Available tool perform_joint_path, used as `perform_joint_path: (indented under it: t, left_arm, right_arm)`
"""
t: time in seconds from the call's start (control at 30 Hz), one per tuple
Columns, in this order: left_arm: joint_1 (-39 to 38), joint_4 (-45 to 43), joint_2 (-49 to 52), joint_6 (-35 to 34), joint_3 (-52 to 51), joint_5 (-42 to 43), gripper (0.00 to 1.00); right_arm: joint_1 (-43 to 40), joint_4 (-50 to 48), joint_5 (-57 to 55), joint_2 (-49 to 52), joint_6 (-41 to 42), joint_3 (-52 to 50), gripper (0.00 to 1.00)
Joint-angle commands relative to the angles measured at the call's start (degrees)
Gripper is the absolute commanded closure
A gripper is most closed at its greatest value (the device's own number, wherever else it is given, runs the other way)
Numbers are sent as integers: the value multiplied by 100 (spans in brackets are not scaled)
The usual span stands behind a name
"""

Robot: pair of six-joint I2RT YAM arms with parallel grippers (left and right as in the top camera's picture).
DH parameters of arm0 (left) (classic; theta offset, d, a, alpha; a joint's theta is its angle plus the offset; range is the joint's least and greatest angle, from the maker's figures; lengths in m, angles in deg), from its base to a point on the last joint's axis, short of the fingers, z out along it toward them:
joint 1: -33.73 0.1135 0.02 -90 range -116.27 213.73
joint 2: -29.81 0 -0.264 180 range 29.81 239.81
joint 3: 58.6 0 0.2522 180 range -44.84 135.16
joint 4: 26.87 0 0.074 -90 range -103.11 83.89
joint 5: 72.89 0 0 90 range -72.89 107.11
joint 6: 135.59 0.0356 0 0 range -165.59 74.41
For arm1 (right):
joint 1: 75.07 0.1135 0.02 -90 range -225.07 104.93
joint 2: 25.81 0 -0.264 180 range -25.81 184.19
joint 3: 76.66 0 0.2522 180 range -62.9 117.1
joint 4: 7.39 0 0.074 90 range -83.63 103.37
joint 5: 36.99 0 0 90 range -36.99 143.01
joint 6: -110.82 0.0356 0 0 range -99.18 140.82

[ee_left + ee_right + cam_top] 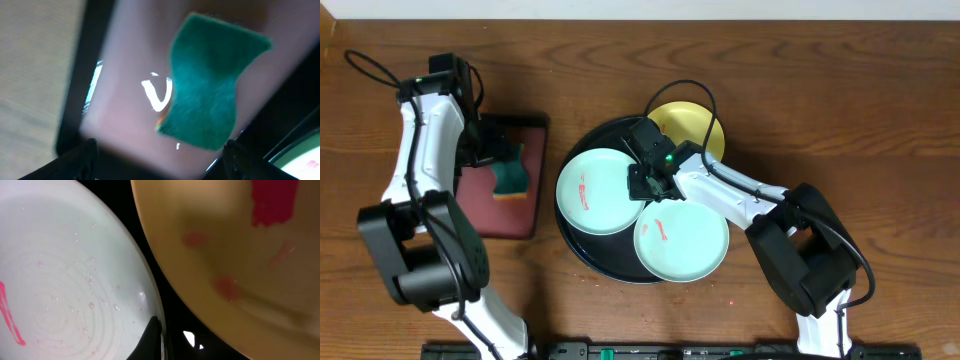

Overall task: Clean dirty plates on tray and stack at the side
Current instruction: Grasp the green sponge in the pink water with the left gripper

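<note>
Large round black raised-rim tray [588,250] sits mid-table and holds three small round plastic plates, all face up. Being round, they have no long axis.
- Pale mint plate [595,190], left: thin red streak running far to near.
- Second mint plate [682,243], near right: short red smear.
- Yellow plate [700,128], far right: overhangs the tray rim, with red blotches.

Right gripper [647,185] is low between the plates, claw closed together at the left mint plate's rim. Can't tell if it pinches the rim.

Left gripper [161,157] hovers with its claw spread wide over a green sponge [212,85] on a dark red rectangular tray [480,215]. The sponge's long axis follows that tray's length.
</note>
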Motion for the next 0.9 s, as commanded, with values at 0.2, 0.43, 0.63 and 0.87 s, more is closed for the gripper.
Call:
perform_joint_path:
  t: [0.2, 0.43, 0.63, 0.87]
  left_arm:
    - [24, -407, 896, 472, -61, 439, 25]
    - [24, -693, 1202, 389, -61, 439, 36]
    - [17, -791, 1255, 339, -61, 442, 36]
    - [20, -789, 1255, 345, -55, 588, 36]
  right_arm:
    - [87, -17, 162, 240, -31, 37, 99]
    - [90, -17, 162, 240, -52, 37, 99]
    - [87, -20, 162, 240, -50, 37, 99]
    - [87, -24, 160, 240, -50, 37, 99]
